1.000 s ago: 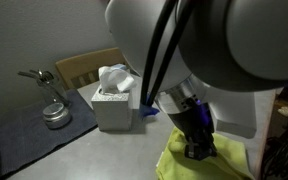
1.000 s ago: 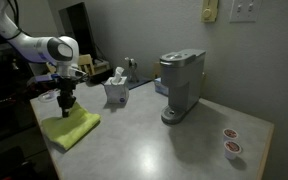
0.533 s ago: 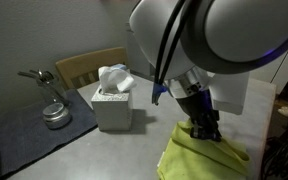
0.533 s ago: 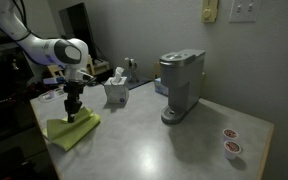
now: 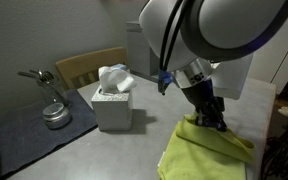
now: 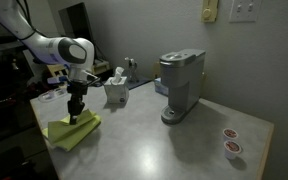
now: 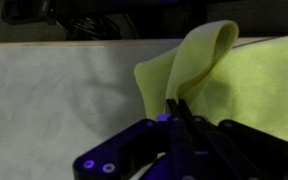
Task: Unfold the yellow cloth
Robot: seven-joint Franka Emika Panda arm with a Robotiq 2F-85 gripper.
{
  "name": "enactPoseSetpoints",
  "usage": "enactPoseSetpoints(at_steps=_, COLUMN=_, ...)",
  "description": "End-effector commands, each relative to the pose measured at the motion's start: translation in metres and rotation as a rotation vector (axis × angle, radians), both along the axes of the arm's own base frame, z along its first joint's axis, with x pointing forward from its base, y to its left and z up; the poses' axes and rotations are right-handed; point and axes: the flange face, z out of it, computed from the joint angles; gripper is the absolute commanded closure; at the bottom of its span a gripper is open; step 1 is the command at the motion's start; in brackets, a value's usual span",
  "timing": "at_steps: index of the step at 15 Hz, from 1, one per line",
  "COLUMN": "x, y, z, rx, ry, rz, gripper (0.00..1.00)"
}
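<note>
The yellow cloth [image 5: 206, 155] lies folded on the grey table in both exterior views [image 6: 72, 130]. My gripper [image 5: 215, 122] is shut on a corner of the yellow cloth and holds that flap lifted. In the wrist view the pinched fold [image 7: 199, 60] rises from the closed fingers [image 7: 174, 108], with the rest of the cloth spread to the right. In an exterior view the gripper [image 6: 75, 116] stands over the cloth near the table's left end.
A white tissue box [image 5: 114, 98] stands beside the cloth [image 6: 115, 90]. A metal object [image 5: 52, 110] sits on a dark mat. A grey coffee machine [image 6: 181, 85] stands mid-table, with small pods [image 6: 229, 140] at the far end.
My gripper has moved across the cloth, dragging the pinched yellow flap with it.
</note>
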Motion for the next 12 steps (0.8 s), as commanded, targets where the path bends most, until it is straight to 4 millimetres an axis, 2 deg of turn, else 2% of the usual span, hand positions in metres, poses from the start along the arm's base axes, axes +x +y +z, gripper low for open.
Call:
enactPoseSetpoints(at_steps=1, x=-0.005, y=-0.025, z=0.017, rx=-0.043, ry=0.007, rz=-0.025, gripper=0.99)
enactPoseSetpoints(at_steps=5, x=-0.002, y=-0.042, z=0.027, rx=-0.065, ry=0.013, rz=-0.045, gripper=0.99)
enactPoseSetpoints(at_steps=12, x=-0.006, y=-0.062, z=0.028, rx=-0.089, ry=0.021, rz=-0.109, gripper=0.99)
